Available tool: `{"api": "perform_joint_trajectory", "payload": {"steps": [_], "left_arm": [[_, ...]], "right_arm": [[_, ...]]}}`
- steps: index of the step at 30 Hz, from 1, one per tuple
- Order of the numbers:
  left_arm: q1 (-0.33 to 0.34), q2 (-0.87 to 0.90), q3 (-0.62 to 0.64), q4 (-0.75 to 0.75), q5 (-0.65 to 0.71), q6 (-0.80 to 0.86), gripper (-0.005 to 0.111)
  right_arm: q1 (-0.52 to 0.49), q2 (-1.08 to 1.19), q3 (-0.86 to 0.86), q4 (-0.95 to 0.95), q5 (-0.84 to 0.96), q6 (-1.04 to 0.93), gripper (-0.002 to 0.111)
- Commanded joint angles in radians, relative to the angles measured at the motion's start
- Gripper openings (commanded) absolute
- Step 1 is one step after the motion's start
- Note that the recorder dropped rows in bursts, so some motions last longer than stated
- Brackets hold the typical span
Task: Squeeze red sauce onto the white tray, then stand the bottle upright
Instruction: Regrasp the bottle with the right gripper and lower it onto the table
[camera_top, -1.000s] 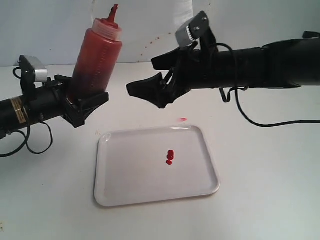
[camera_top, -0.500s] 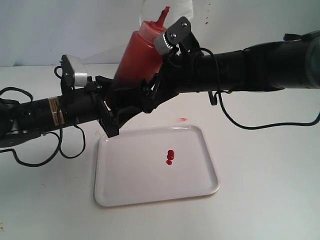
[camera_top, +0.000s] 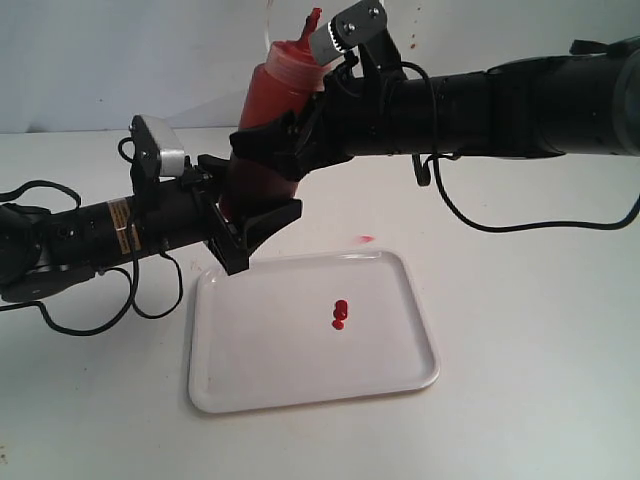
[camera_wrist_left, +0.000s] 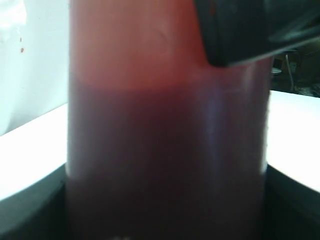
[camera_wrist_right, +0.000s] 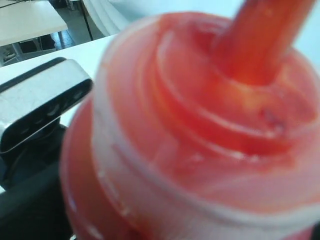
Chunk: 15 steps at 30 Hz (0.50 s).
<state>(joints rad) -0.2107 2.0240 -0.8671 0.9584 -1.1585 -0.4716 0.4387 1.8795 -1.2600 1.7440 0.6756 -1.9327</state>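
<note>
The bottle (camera_top: 272, 95) stands nearly upright in the air beyond the far left corner of the white tray (camera_top: 260, 370), nozzle up. My left gripper (camera_top: 250, 215) is shut on its dark lower part, which fills the left wrist view (camera_wrist_left: 165, 150). My right gripper (camera_top: 270, 150) straddles the bottle's middle; one of its black fingers (camera_wrist_left: 250, 30) lies against the bottle's side. The right wrist view shows only the red-stained cap (camera_wrist_right: 200, 125) close up, so whether those jaws press is hidden. The red sauce (camera_top: 340, 315) is a small cluster of blobs on the tray.
A small pinkish-red spot (camera_top: 366, 240) marks the table just beyond the tray's far edge. Both black arms cross above the tray's far side. Cables (camera_top: 470, 215) (camera_top: 100, 320) hang from the right arm and loop by the left arm. A pale wall rises behind.
The right gripper came in from the right and rose a little higher, then closed around the bottle's middle. The left arm carried the bottle rightward toward the tray and it now stands straighter.
</note>
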Motion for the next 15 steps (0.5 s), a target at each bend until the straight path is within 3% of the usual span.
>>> {"api": "perform_joint_trajectory", "payload": {"steps": [1,7,10,13,15], "left_arm": [[-0.010,-0.008,-0.012,-0.036,-0.063,0.005,0.000],[-0.010,-0.008,-0.012,-0.036,-0.063,0.005,0.001],[-0.010,-0.008,-0.012,-0.036,-0.063,0.005,0.008],[-0.010,-0.008,-0.012,-0.036,-0.063,0.005,0.024],[-0.010,-0.008,-0.012,-0.036,-0.063,0.005,0.043]], "right_arm": [[0.002,-0.003,-0.004,0.000,-0.010,-0.003,0.000],[0.002,-0.003,-0.004,0.000,-0.010,-0.003,0.000],[0.002,-0.003,-0.004,0.000,-0.010,-0.003,0.000],[0.002,-0.003,-0.004,0.000,-0.025,-0.005,0.000],[0.002,-0.003,-0.004,0.000,-0.044,-0.005,0.000]]}}
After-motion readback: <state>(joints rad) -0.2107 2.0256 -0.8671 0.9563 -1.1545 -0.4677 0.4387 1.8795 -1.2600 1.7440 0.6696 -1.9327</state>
